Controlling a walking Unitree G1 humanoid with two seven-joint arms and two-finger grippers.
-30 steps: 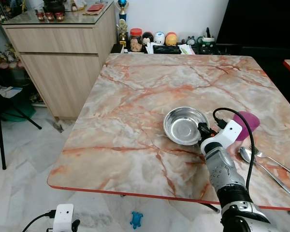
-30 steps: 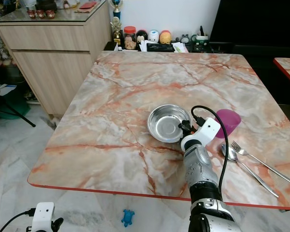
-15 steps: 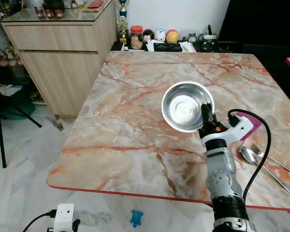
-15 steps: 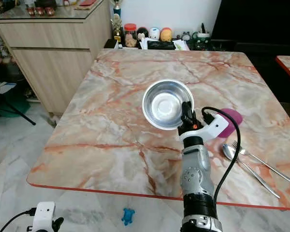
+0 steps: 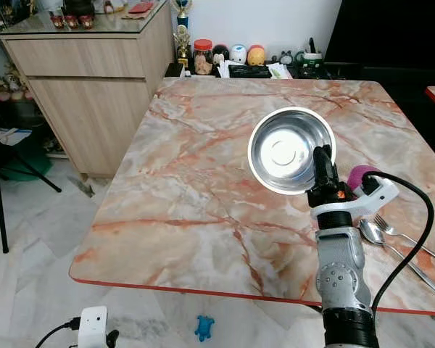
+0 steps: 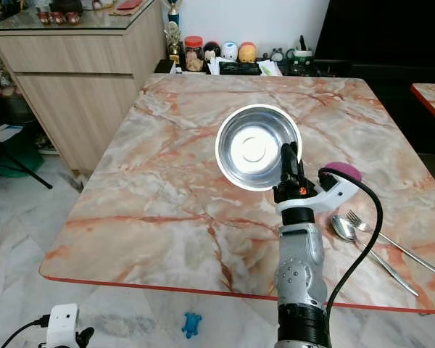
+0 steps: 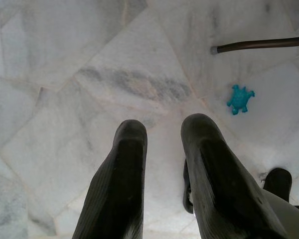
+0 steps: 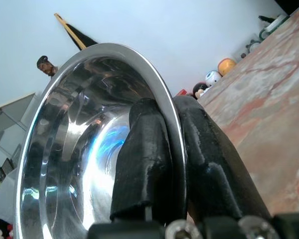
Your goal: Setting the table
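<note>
Above the table (image 5: 203, 188), toward its 3 o'clock side: one bowl (image 5: 288, 149), polished steel, shallow, raised clear of the marble top and tipped so its hollow faces the head camera. Handling, by judgement: light, rigid, not fragile, but slick-walled and thin-rimmed; best taken at the rim, one finger inside and one outside, as now. Right gripper (image 6: 288, 165): jaws pinching the bowl's rim at about 4 o'clock of its circle; the right wrist view shows one finger (image 8: 142, 159) against the inner wall and the other behind the outer wall, the rim running between them. Right arm pose: forearm rising nearly upright from the table's near edge, wrist turned so the fingers point up and away, cable looping off its right side. A single-edge grip on a tilted bowl may let it swing or slip. Cup (image 5: 361, 175), purple, on the table behind the wrist at 3 o'clock. Spoon (image 5: 380, 243) and fork (image 5: 409, 244), side by side near the table's 4 o'clock corner. Left gripper (image 7: 162, 174): arm hanging idle below table level, jaws spread, over a pale marble floor (image 7: 65, 99) with a small blue toy (image 7: 239, 98).
</note>
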